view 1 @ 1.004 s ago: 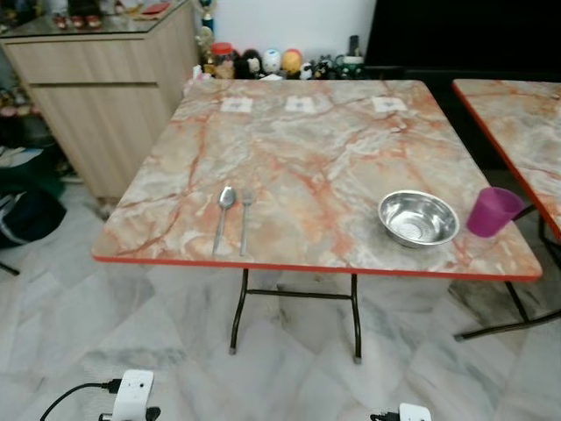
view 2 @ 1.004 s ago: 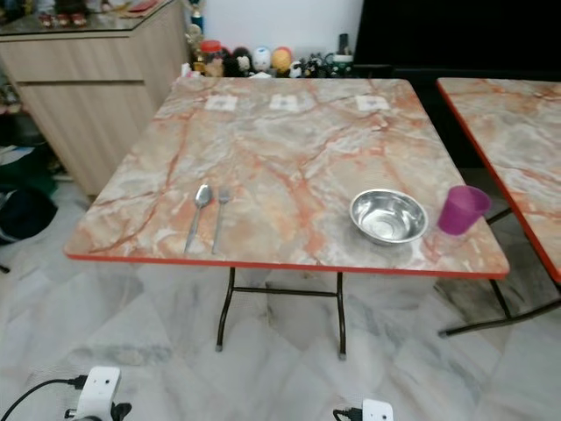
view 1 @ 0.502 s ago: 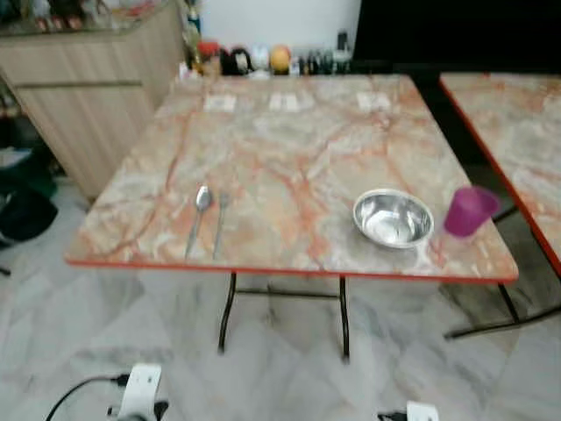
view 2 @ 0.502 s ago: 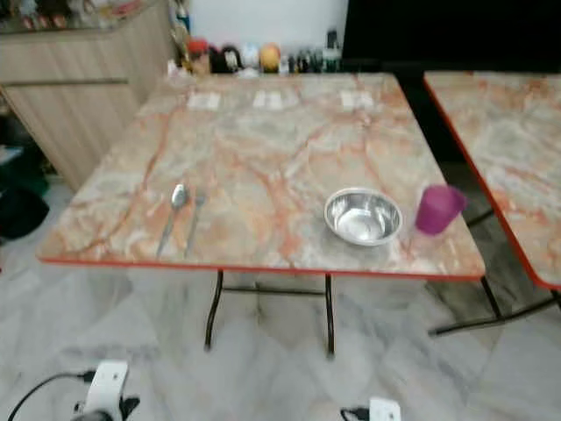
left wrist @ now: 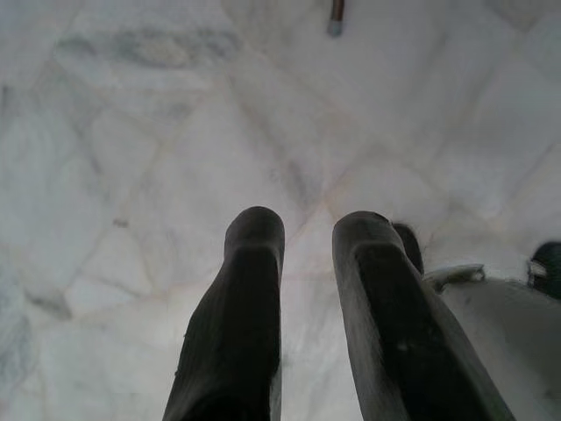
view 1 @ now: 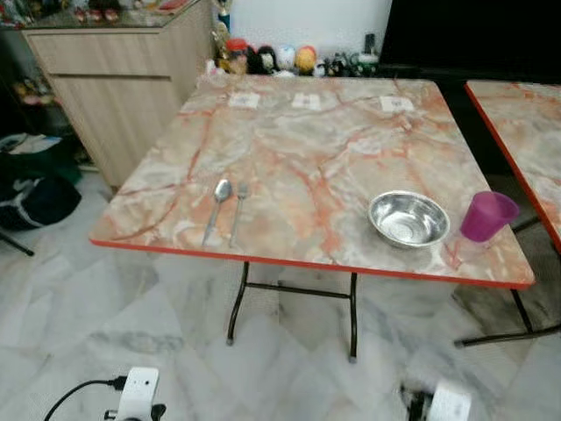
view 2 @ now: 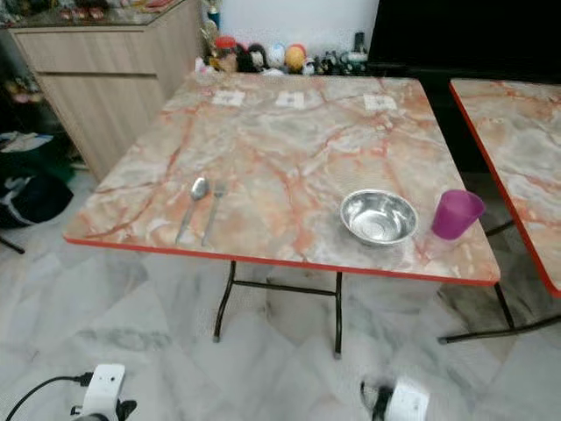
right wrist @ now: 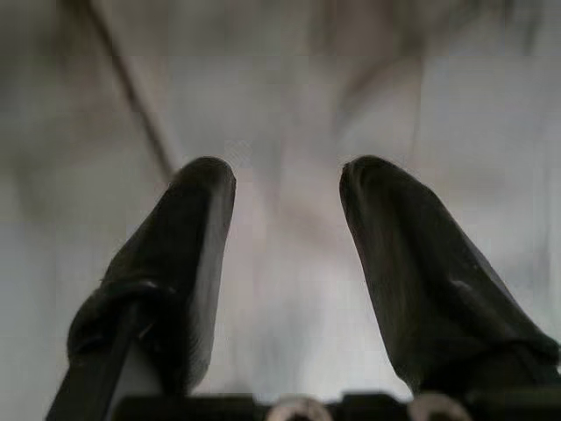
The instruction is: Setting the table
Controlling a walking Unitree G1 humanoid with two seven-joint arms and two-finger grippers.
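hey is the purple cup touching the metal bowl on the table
Apart. In the right eye view a strip of bare marble tabletop shows between the purple cup and the metal bowl; the left eye view shows the same gap.

On the marbled, red-edged table (view 1: 298, 149), a silver spoon (view 1: 217, 206) and fork (view 1: 237, 210) lie side by side near the front-left edge — handles toward the near edge, close together. To the right sits an empty shiny steel bowl (view 1: 408, 218), upright, near the front edge. Just beside it, further right, stands a purple cup (view 1: 487, 216) — upright, mouth open, at the table's right edge.
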